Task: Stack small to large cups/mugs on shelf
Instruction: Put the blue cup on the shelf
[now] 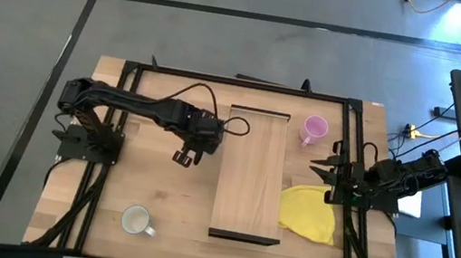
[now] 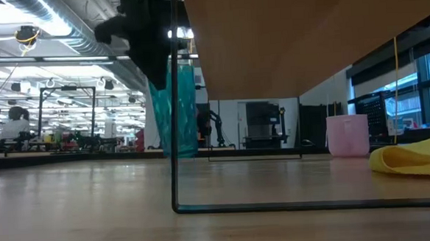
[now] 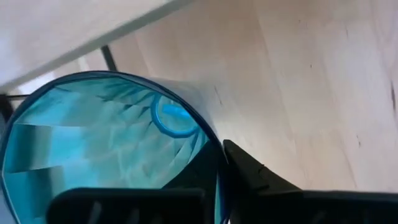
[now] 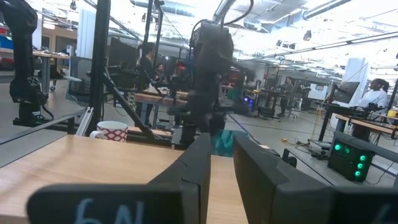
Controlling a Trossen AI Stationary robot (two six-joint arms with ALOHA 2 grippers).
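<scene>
High view: left gripper (image 1: pixel 191 156) sits just off the 9 o'clock edge of the shelf (image 1: pixel 252 174), over bare desk (image 1: pixel 112 185); the tumbler itself can't be made out from above, hidden under the wrist. Pink mug (image 1: pixel 314 129) stands on the desk just off the shelf's 1 o'clock corner, white mug (image 1: pixel 136 220) well apart at 7 o'clock near the front edge, yellow cloth (image 1: pixel 310 212) touching the shelf's 4 o'clock side. Right gripper (image 1: pixel 326 173) is parked at 3 o'clock, between pink mug and cloth, fingers slightly apart, holding nothing. Low view: teal tumbler (image 2: pixel 176 108) hangs slightly tilted with its base just above the desk, left gripper (image 2: pixel 143 36) clamped on its upper part; shelf underside (image 2: pixel 284 36) overhead on a thin dark frame, pink mug (image 2: pixel 347 135) and cloth (image 2: pixel 416 158) toward 3 o'clock. Left wrist view: looking straight into the tumbler (image 3: pixel 106 149), one finger inside the rim, the other outside, so the fingers (image 3: pixel 261 177) are pinching the wall; shelf edge (image 3: pixel 74 31) just beside it. Right wrist view: own fingers (image 4: pixel 261 180) with a narrow gap, nothing between; left arm and a sliver of teal ahead across the shelf.
</scene>
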